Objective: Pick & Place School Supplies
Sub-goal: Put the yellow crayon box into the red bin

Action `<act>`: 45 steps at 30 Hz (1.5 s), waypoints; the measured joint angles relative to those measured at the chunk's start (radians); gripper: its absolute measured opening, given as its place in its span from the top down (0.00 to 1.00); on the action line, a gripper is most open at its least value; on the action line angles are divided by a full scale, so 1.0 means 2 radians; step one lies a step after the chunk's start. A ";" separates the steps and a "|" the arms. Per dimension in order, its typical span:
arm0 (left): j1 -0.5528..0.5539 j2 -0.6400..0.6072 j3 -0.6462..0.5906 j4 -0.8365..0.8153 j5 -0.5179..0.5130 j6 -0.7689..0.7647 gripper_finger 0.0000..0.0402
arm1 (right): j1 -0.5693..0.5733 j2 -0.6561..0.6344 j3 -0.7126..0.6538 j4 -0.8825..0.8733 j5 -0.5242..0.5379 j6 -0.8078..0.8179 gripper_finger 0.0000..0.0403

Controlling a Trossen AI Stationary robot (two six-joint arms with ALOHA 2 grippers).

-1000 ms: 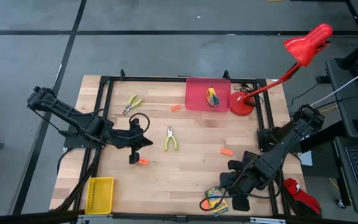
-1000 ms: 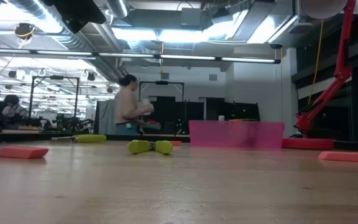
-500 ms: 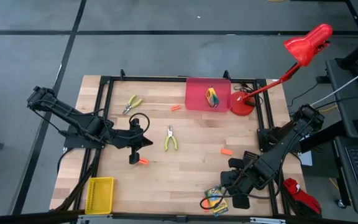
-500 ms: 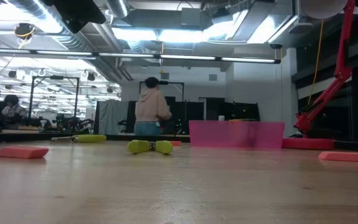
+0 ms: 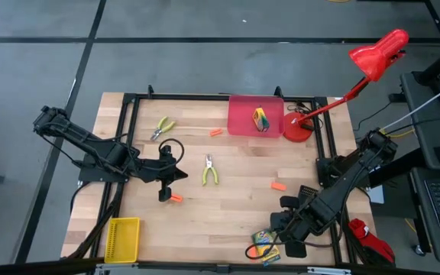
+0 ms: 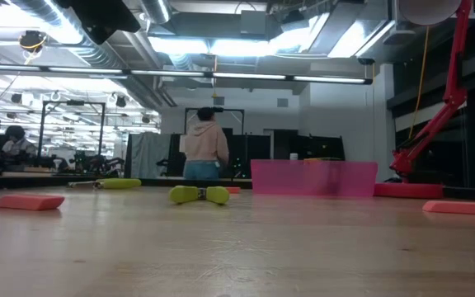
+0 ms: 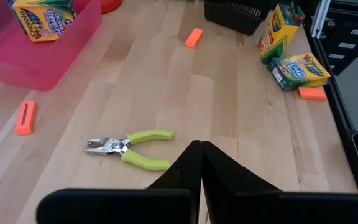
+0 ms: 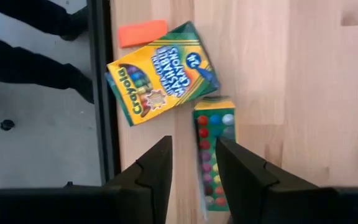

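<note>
Right gripper [image 8: 191, 171] is hanging with its fingers parted over an upright crayon box [image 8: 213, 152], which sits between them though no contact shows; it is grasping nothing. Just beside it, a second crayon box [image 8: 160, 71] is lying flat at the table's near right edge, an orange stick [image 8: 142, 32] close by. Left gripper [image 7: 201, 165] is waiting clenched and empty at mid-table, near the green-handled pliers [image 7: 132, 149]. A third crayon box [image 5: 260, 119] is sitting in the red bin [image 5: 239, 122].

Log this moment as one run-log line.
left gripper: shut, empty, near pliers | right gripper: open over crayon box | red bin: one crayon box inside
</note>
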 joint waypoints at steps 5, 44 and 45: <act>0.000 0.000 0.000 0.000 0.000 0.000 0.99 | 0.005 0.004 0.000 0.002 0.001 -0.002 0.69; 0.000 0.000 0.000 0.000 0.005 0.000 0.99 | 0.015 0.023 0.000 -0.007 0.029 0.038 0.98; 0.000 0.000 0.000 0.000 0.004 0.000 0.99 | 0.012 0.023 0.000 -0.007 0.033 0.038 0.99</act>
